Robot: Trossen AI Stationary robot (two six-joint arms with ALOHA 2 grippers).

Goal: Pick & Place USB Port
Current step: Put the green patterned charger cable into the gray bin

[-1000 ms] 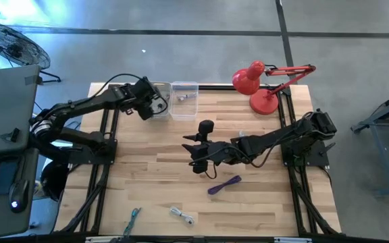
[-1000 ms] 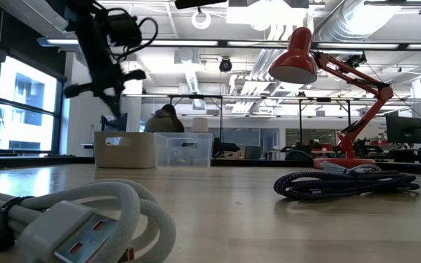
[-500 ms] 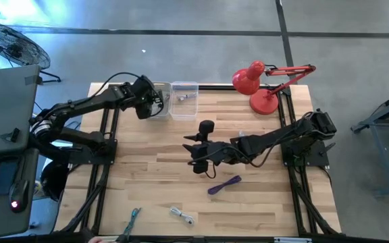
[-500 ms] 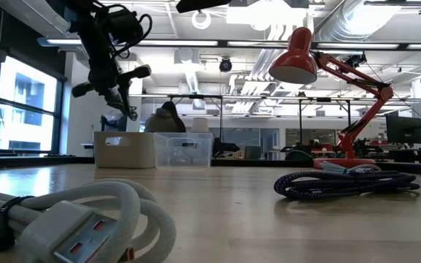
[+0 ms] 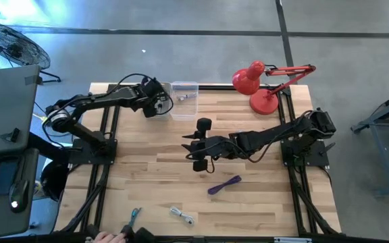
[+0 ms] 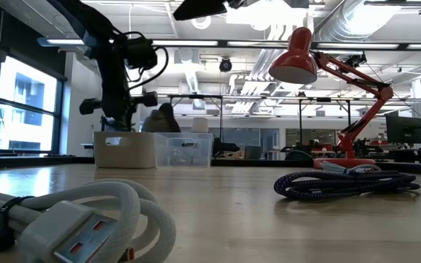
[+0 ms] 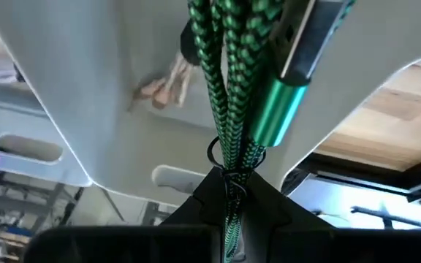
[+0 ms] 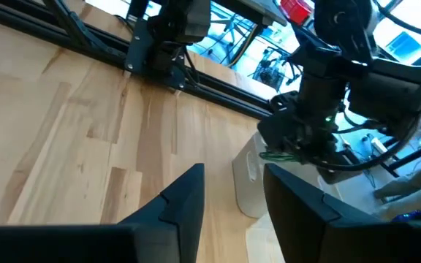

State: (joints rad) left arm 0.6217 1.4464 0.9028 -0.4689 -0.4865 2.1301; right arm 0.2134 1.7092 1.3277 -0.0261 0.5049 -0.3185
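Note:
My left gripper [image 5: 157, 103] is at the table's far left, above the white bin [image 5: 161, 111], and is shut on a bundled green braided USB cable [image 7: 225, 88] with a green metal plug [image 7: 275, 109]. The low view shows this gripper [image 6: 119, 109] just over the bin [image 6: 125, 150]. My right gripper [image 5: 190, 150] hovers open over the table's middle, its fingers [image 8: 185, 201] holding nothing. A purple cable [image 5: 224, 183] lies on the table in front of it. My left gripper pinches the coiled green cable between its two fingers at the bundle's tied end [image 7: 229, 172], several strands together. The fingers slant downward from the table's left. The bundle and its plug [image 7: 272, 117] stick out past the fingertips, lifted clear, over the bin's inside.
A clear bin [image 5: 184, 100] with small items stands right of the white one. A red desk lamp [image 5: 258, 84] is at the far right. A white cable [image 5: 181, 216] and a teal cable [image 5: 133, 217] lie near the front edge, where a person's hand [image 5: 105, 237] shows.
My left gripper has come down toward the white bin and a little toward the table's right, rolling about its own axis with the green cable still held. A person's hand has appeared at the table's near edge.

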